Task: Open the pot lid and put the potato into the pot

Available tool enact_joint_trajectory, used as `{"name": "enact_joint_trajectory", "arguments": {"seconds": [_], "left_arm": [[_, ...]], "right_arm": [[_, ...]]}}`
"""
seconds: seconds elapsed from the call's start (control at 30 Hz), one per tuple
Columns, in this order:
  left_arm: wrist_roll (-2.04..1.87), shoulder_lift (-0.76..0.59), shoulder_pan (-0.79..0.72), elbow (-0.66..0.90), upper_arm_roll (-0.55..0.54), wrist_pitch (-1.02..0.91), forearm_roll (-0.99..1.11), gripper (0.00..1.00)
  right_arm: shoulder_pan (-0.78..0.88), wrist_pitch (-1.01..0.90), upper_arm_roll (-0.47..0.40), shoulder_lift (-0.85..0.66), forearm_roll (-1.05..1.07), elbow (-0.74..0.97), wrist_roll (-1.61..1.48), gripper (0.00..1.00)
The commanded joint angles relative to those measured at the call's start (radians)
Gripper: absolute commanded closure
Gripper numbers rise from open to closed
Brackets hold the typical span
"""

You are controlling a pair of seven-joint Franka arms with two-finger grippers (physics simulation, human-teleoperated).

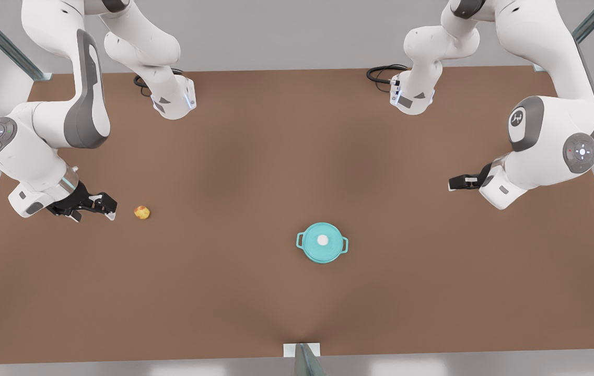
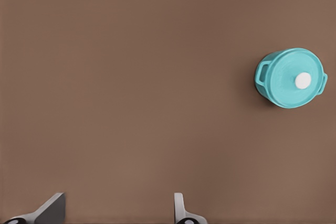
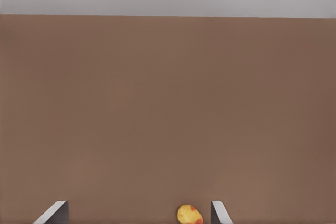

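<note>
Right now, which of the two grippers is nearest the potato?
The right gripper, open at the front view's left, just beside the potato. The left gripper, also open, hangs far off at the front view's right, beyond the pot.

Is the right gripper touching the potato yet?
Apart. In the front view, bare table separates the right gripper from the potato; the right wrist view shows the potato between open jaws, touching neither.
</note>
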Motion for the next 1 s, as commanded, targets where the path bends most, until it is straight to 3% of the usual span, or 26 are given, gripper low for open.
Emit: {"name": "enact_joint_trajectory", "arguments": {"seconds": [0.0,0.13,0.2,0.37,0.4,0.53,0.63,0.77,0.97], "left_arm": [[-0.05,-0.001,-0.001,0.001,0.0,-0.01,0.002,0.0],[-0.062,0.02,-0.096,-0.002,-0.003,-0.027,0.072,0.0],[-0.354,0.031,-0.203,-0.013,-0.075,-0.018,0.069,0.0],[-0.703,0.258,-0.518,0.096,-0.095,0.278,0.158,0.0],[-0.791,0.296,-0.518,0.099,-0.097,0.364,0.154,0.0],[-0.877,0.421,-0.55,0.168,-0.092,0.409,0.161,0.0],[-0.84,0.477,-0.546,0.166,-0.062,0.496,0.184,0.0],[-0.823,0.519,-0.544,0.174,-0.054,0.597,0.192,0.0],[-0.684,0.642,-0.544,0.278,-0.016,0.656,0.252,0.0]], "right_arm": [[0.0,0.002,0.0,0.0,0.001,0.001,-0.007,0.0],[0.014,-0.041,0.037,0.0,-0.108,0.001,-0.142,0.0],[0.02,-0.059,0.036,0.012,-0.102,0.001,-0.6,0.0],[0.043,-0.076,0.034,0.034,-0.08,-0.009,-0.849,0.0],[0.048,-0.085,0.037,0.037,-0.062,-0.026,-0.848,0.0],[0.048,0.192,0.037,0.057,-0.059,-0.21,-0.837,0.0],[0.051,0.26,0.039,0.051,-0.06,-0.26,-0.834,0.0],[0.04,0.49,0.039,0.022,-0.06,-0.398,-0.912,0.0],[-0.001,0.507,0.034,0.057,-0.062,-0.42,-0.972,0.0]]}}
